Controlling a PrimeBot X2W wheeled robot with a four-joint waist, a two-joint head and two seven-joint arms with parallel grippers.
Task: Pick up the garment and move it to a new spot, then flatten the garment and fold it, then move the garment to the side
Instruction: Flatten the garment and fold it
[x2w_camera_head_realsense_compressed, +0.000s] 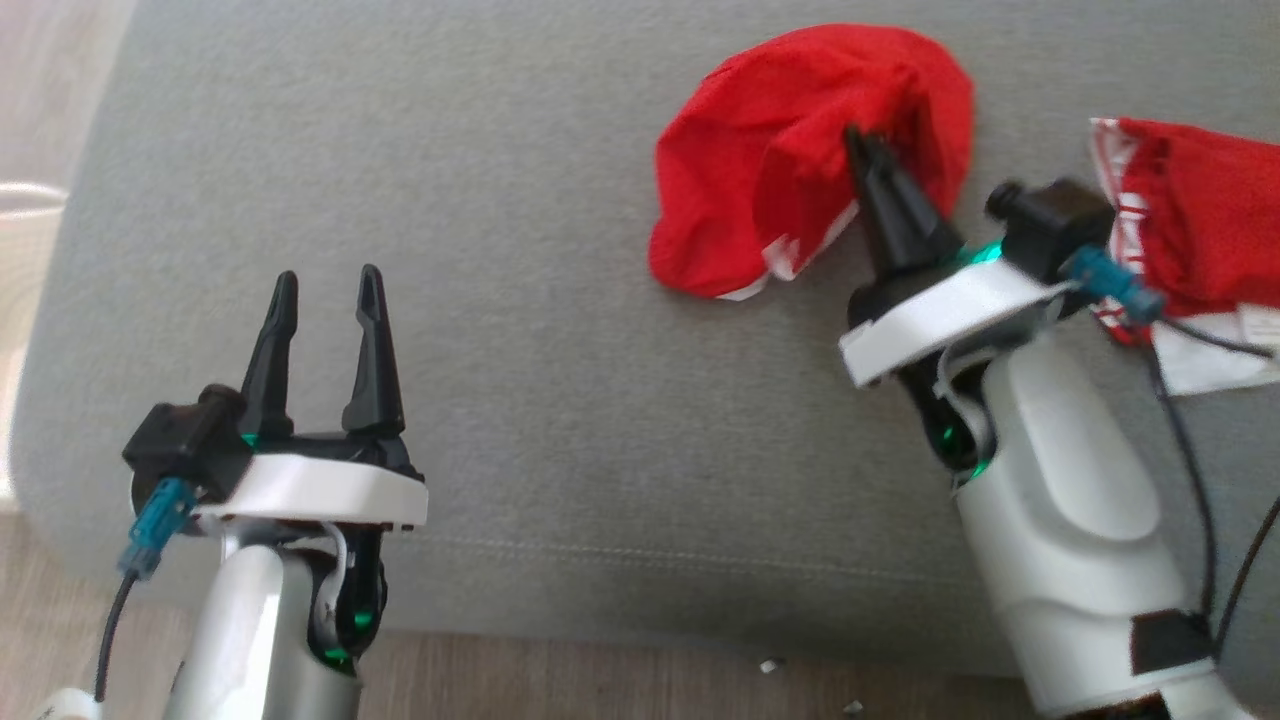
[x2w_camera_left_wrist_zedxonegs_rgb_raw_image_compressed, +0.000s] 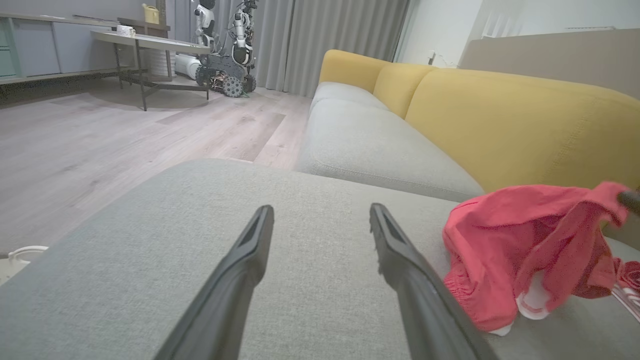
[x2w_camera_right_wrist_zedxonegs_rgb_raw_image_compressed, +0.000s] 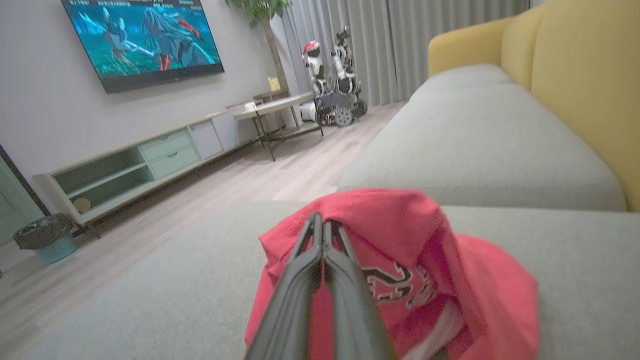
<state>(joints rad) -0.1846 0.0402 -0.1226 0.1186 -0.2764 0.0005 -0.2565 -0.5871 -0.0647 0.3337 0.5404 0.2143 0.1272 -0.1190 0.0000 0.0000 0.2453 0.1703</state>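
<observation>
While your right gripper (x2w_camera_head_realsense_compressed: 865, 140) has its fingers pressed together on a fold of the red garment (x2w_camera_head_realsense_compressed: 770, 160), that garment sits bunched at about one o'clock on the grey sofa cushion (x2w_camera_head_realsense_compressed: 550, 200) in the head view. Your left gripper (x2w_camera_head_realsense_compressed: 328, 278), at nine o'clock, hovers with its fingers apart and nothing between them, well apart from the garment. In the right wrist view you see white print with dark outlines on the garment, too blurred to read. Another red-and-white cloth (x2w_camera_head_realsense_compressed: 1210, 220) lies at three o'clock, just beside your right wrist.
</observation>
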